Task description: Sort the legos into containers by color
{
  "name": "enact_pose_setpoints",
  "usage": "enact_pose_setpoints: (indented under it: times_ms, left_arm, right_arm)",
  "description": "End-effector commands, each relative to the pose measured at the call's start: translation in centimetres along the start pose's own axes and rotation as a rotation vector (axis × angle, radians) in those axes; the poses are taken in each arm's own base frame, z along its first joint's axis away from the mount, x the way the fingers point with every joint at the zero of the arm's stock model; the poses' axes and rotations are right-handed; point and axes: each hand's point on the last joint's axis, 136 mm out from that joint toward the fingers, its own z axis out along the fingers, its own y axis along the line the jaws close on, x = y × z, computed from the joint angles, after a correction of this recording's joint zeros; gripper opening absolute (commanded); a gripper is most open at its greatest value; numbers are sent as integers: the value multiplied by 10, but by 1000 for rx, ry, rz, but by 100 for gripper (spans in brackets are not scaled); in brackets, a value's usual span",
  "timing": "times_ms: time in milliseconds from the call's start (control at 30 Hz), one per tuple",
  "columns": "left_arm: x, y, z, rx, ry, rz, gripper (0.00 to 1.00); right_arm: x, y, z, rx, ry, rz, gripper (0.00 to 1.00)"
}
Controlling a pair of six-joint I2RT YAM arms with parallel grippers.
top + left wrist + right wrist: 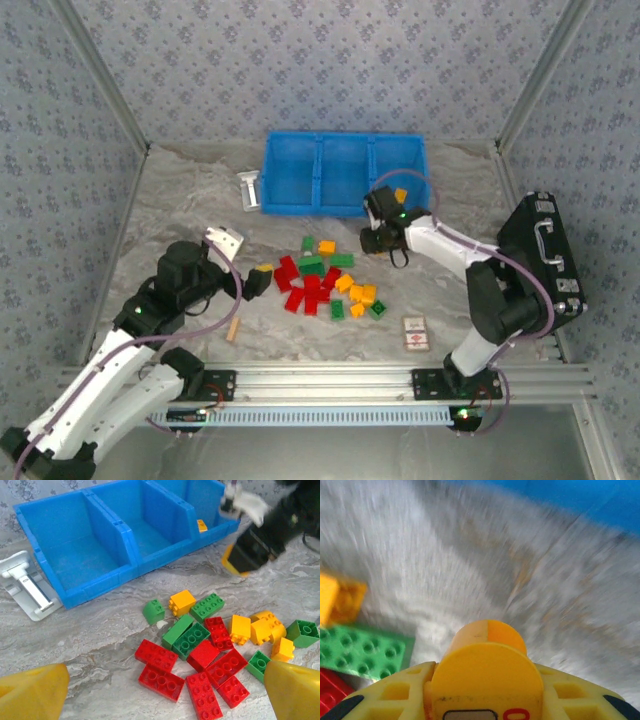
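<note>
Sorting has barely begun: one yellow brick (400,195) sits in the right-hand compartment of the blue bin (300,210), and the other two compartments are bare. Nearly all the other bricks (325,282), red, green and yellow mixed, lie in a loose pile on the table (180,215), well short of the bin. The left gripper (165,680) hangs high, just off the left edge of that pile. Its fingers (32,692) are spread wide, with red, green and yellow bricks in view between them. The right gripper (380,238) is between the pile and the bin's right front corner. Its own camera is badly blurred, but I can tell that it is partly closed and holds a yellow brick. The step in hand, as I read it, is placing that yellow brick in the bin. For the left arm the next pick means settling on one brick, and a red one at the near edge looks easiest. It would line the fingers across the brick's sides, drop without nudging the neighbours, then carry it to a compartment other than the yellow one. The reds lie touching, so a clean single grab looks fiddly.
</note>
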Motion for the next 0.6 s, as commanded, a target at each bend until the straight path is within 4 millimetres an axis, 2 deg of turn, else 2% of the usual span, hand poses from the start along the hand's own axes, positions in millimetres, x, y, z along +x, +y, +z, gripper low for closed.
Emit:
enact_pose_setpoints:
  times_ms: [0, 100, 267, 433, 567]
  left_arm:
    - [-9, -7, -1, 34, -56, 51, 100]
    - [-7, -7, -1, 34, -50, 50, 100]
    - [-3, -6, 0, 30, -42, 43, 100]
    - [2, -4, -2, 19, -28, 51, 100]
    - [9, -5, -1, 24, 3, 53, 100]
  right_arm:
    - [-44, -19, -30, 12, -97, 42, 28]
    - [-66, -39, -32, 44, -130, 84, 28]
    - [-96, -67, -19, 80, -165, 169, 29]
    - [-121, -86, 5, 105, -170, 219, 32]
    - [-129, -96, 30, 120, -139, 243, 35]
